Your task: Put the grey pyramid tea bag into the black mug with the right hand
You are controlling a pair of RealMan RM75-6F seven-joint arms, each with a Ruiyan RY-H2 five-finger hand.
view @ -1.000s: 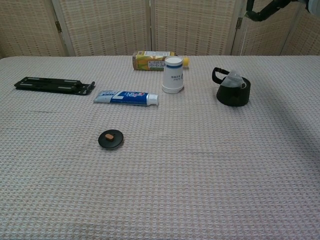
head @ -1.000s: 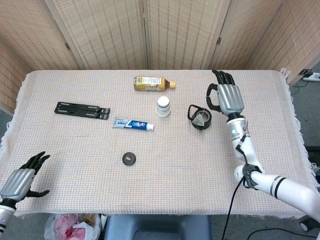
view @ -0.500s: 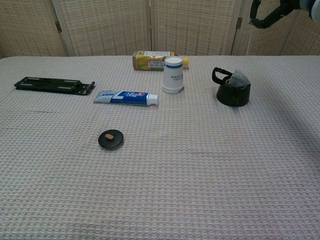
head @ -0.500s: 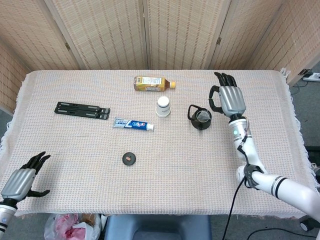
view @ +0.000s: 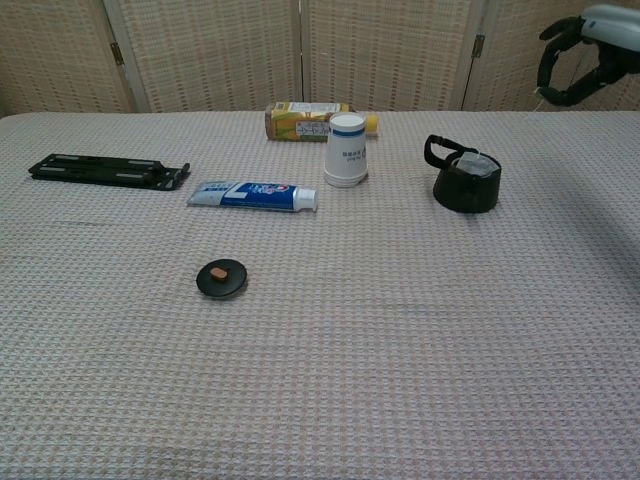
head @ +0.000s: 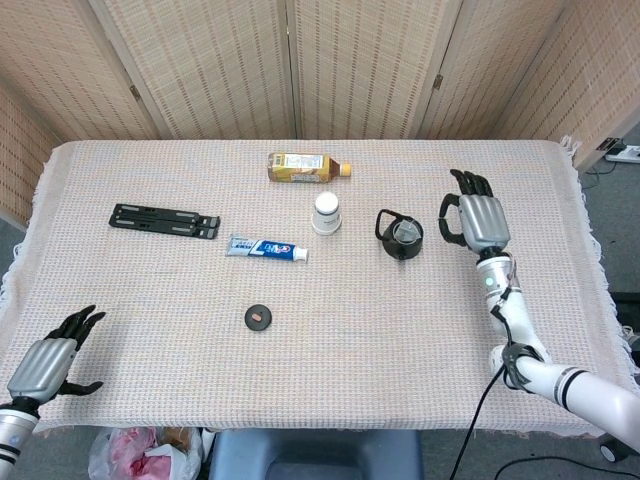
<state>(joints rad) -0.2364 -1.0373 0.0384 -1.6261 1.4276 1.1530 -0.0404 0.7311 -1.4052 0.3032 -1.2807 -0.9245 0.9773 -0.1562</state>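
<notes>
The black mug (head: 400,237) (view: 465,183) stands right of centre on the table, its handle toward the back left. The grey pyramid tea bag (head: 406,232) (view: 471,165) lies inside it, just below the rim. My right hand (head: 477,218) (view: 588,55) hovers to the right of the mug, apart from it, thumb and index finger pinching the tea bag's string. My left hand (head: 45,365) hovers at the table's near left corner, fingers apart and empty; the chest view does not show it.
A white paper cup (head: 326,212), a lying yellow drink bottle (head: 305,166), a toothpaste tube (head: 266,249), a black flat rack (head: 164,219) and a small black disc (head: 259,317) sit on the woven tablecloth (head: 350,380). Folding screens stand behind.
My right hand has moved away from above the mug to its right and lower. The tea bag has settled down into the mug. My left hand barely shifted.
</notes>
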